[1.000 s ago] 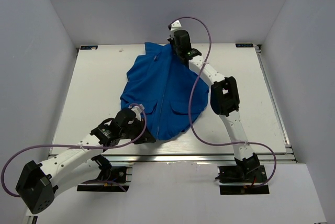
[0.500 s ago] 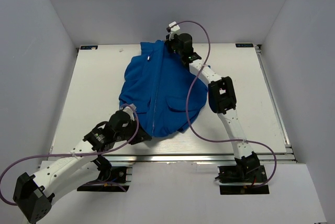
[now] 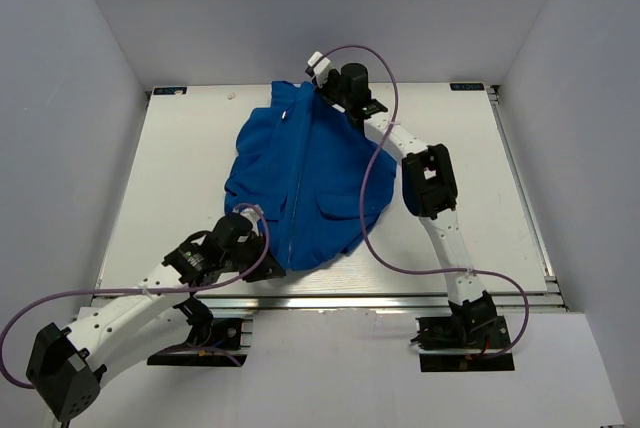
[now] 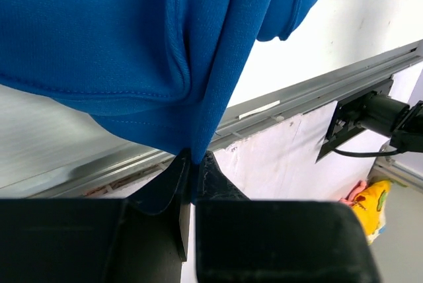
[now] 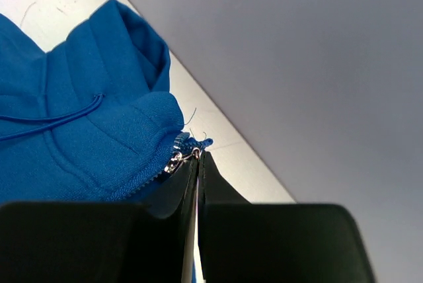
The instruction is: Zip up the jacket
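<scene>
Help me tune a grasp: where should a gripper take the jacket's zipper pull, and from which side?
Pinch the flat tab of the zipper pull from the collar end of the jacket, as the right gripper does: it juts past the fabric there.

Left arm (image 3: 130,306) lies low, angled toward the middle — left gripper (image 4: 192,159), jaws pinched on the jacket (image 4: 99,32) hem. Right arm (image 3: 432,188) stretches far forward — right gripper (image 5: 197,157), jaws pressed together at the jacket's zip top.
</scene>
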You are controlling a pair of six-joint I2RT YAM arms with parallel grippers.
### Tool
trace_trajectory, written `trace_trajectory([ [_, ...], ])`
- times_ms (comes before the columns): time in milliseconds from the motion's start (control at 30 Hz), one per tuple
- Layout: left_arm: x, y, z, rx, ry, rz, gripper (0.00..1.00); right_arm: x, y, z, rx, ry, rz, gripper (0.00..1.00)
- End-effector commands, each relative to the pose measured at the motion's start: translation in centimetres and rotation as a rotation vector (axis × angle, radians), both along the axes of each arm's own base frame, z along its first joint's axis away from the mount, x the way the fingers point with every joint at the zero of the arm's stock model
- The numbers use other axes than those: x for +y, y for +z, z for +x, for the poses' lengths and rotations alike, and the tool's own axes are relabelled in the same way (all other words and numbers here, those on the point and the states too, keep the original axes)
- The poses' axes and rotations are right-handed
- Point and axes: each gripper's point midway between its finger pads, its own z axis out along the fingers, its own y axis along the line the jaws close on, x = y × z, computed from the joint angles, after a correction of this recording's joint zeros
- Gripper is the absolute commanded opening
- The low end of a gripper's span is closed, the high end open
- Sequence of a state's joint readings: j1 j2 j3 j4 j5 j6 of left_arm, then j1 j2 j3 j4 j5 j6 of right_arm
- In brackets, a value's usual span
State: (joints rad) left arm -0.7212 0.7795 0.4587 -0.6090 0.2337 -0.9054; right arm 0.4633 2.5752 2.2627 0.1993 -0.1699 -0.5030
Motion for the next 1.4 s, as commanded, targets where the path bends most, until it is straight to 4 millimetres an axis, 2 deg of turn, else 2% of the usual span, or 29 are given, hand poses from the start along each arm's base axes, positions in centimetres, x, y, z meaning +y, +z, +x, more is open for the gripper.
trace_trajectory([
  [0,4.1,-1.5,-13.1,0.539,-0.257,0.093,0.00,-15.3,18.6,4.6,-0.507,-0.532,0.072,0.00],
  [67,4.8,-1.4,-13.3,0.533,-0.262,0.120,0.00,-14.8,17.9,4.5,-0.482,-0.510,0.110,0.00],
  [200,5.4,-2.0,-13.2,0.519,-0.248,0.162,0.00,-12.0,15.2,3.8,-0.383,-0.362,0.119,0.00],
  [233,5.3,-1.9,-12.6,0.515,-0.234,0.179,0.00,-10.8,14.7,3.4,-0.341,-0.318,0.152,0.02],
  [267,5.1,-1.8,-12.1,0.506,-0.224,0.194,0.00,-10.3,14.3,3.1,-0.305,-0.294,0.174,0.11],
  [300,5.0,-1.4,-11.6,0.495,-0.223,0.209,0.07,-8.7,13.6,2.1,-0.242,-0.213,0.186,0.21],
  [333,4.4,-0.1,-9.8,0.423,-0.213,0.223,0.43,-7.9,13.3,1.4,-0.201,-0.167,0.201,0.59],
  [367,4.5,0.3,-9.0,0.409,-0.219,0.269,0.54,-7.1,13.1,0.2,-0.152,-0.131,0.225,0.82],
  [400,4.2,1.1,-7.8,0.367,-0.215,0.287,0.66,-6.5,13.0,-0.8,-0.133,-0.094,0.228,0.89],
  [433,4.2,1.7,-6.1,0.301,-0.191,0.327,0.79,-5.7,12.9,-1.7,-0.123,-0.084,0.223,0.90],
  [467,3.0,4.1,-3.9,0.224,-0.188,0.316,0.98,-5.5,13.2,-2.5,-0.122,-0.090,0.227,0.89],
  [533,2.6,6.2,-0.9,0.110,-0.148,0.350,0.98,-5.9,13.9,-4.4,-0.127,-0.124,0.224,0.89],
  [567,1.6,8.7,0.8,0.034,-0.126,0.318,0.98,-6.6,16.4,-5.5,-0.148,-0.143,0.254,0.89],
  [633,1.3,10.2,3.3,-0.054,-0.081,0.339,0.98,-8.6,16.0,-6.2,-0.068,-0.263,0.309,0.89],
  [667,1.1,11.8,4.9,-0.127,-0.039,0.335,0.98,-9.8,18.1,-7.2,-0.061,-0.316,0.357,0.89],
  [700,1.2,12.3,6.1,-0.157,-0.005,0.351,0.98,-11.5,18.4,-7.6,-0.016,-0.416,0.421,0.89],
  [733,1.6,13.0,7.4,-0.190,0.037,0.367,0.98,-12.5,17.7,-8.4,0.031,-0.470,0.431,0.89],
  [800,3.3,15.4,10.6,-0.286,0.157,0.439,0.98,-15.2,18.8,-11.3,0.104,-0.584,0.494,0.90],
  [833,4.8,16.3,12.0,-0.312,0.254,0.469,0.98,-16.3,16.5,-12.6,0.159,-0.633,0.485,0.89],
  [867,6.6,17.5,13.8,-0.378,0.356,0.515,0.98,-17.6,18.4,-15.0,0.158,-0.654,0.532,0.89],
  [933,9.2,20.4,17.0,-0.478,0.525,0.477,0.98,-20.0,18.6,-18.8,0.198,-0.692,0.619,0.89],
  [1000,10.6,21.8,18.7,-0.532,0.574,0.430,0.98,-22.4,17.5,-21.5,0.232,-0.779,0.630,0.89],
  [1033,12.5,22.6,20.3,-0.554,0.627,0.432,0.98,-22.9,17.0,-22.8,0.260,-0.804,0.652,0.89],
  [1067,12.9,22.5,20.8,-0.529,0.620,0.406,0.98,-24.5,16.2,-25.3,0.291,-0.852,0.635,0.89],
  [1100,15.4,23.3,21.9,-0.511,0.689,0.397,0.98,-25.1,15.6,-26.6,0.318,-0.874,0.639,0.89],
  [1167,16.9,21.1,23.6,-0.417,0.671,0.416,0.98,-26.6,14.3,-29.9,0.354,-0.908,0.640,0.89],
  [1233,19.7,19.9,24.1,-0.338,0.737,0.461,0.98,-27.4,12.5,-31.3,0.380,-0.942,0.614,0.89],
  [1267,20.1,18.6,24.6,-0.292,0.738,0.483,0.98,-28.1,13.7,-33.4,0.354,-0.920,0.674,0.89],
  [1367,20.8,18.4,24.5,-0.303,0.766,0.483,0.98,-29.0,13.7,-35.8,0.363,-0.922,0.704,0.89],
])
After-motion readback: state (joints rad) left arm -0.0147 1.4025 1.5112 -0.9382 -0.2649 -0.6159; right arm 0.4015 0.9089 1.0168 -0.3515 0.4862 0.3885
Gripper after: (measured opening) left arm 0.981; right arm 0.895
